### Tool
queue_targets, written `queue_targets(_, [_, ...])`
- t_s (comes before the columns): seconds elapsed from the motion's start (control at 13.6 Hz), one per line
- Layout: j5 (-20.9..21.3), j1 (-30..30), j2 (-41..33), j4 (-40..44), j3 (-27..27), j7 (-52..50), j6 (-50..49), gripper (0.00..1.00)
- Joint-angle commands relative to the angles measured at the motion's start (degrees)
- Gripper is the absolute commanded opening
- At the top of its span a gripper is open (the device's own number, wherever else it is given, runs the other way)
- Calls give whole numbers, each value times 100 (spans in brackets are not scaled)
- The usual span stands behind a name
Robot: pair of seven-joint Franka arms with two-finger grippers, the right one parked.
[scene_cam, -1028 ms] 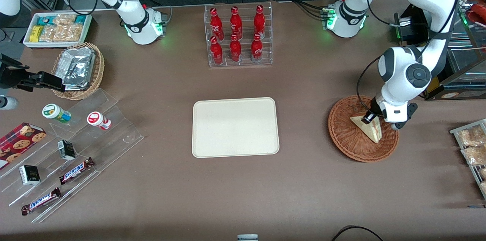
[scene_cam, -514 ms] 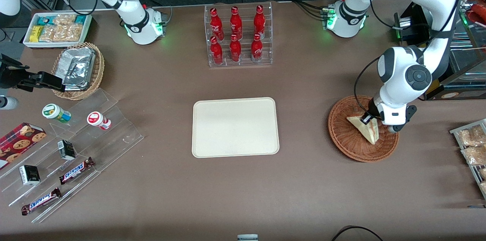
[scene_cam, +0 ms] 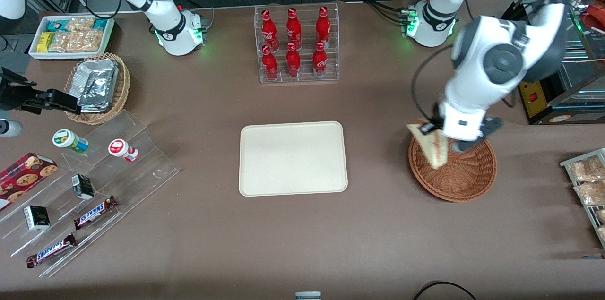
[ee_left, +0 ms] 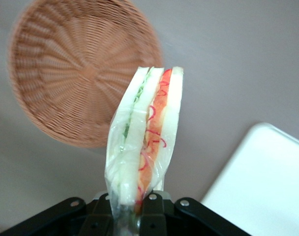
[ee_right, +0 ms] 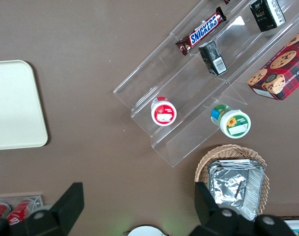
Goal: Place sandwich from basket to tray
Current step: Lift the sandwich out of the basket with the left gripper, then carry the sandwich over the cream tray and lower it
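Since one second ago the sandwich (scene_cam: 432,145) has left the floor of the basket (scene_cam: 461,178): then it lay flat on the wicker under the gripper (scene_cam: 431,128), and now it hangs in the air above the basket's rim, at the edge that faces the tray (scene_cam: 293,158). The arm has also risen and turned, so the wrist looks bigger in the front view.

The gripper is closed on the sandwich, holding it at one end of the wedge. In the wrist view the two black fingers (ee_left: 103,216) press the wrapped bread from both sides, and the sandwich (ee_left: 144,142) sticks out away from them with its red and green filling edge turned to the camera. The basket (ee_left: 66,69) below it holds nothing else that I can see.

The relation that matters for the next move is the direction of the tray from the sandwich. In the front view the tray lies to the left of the basket, at about the same depth on the table, well apart from it, with bare table between them. So the carry is, I judge, mostly a sideways travel toward the middle of the table, and then a descent. The long axis of the sandwich points downward and a little toward the front camera, so it probably needs tilting to land flat on the tray.
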Motion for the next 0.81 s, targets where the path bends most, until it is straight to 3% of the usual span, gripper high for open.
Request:
queue_targets(0.0, [138,-209,621,659,-488,-223,-98,0])
queue_targets(0.44, [1446,-1967,2669,2461,-481,-1418,-90,0])
queue_targets(0.73, [1929,-2504,3382,2744,-445,-1646,138,0])
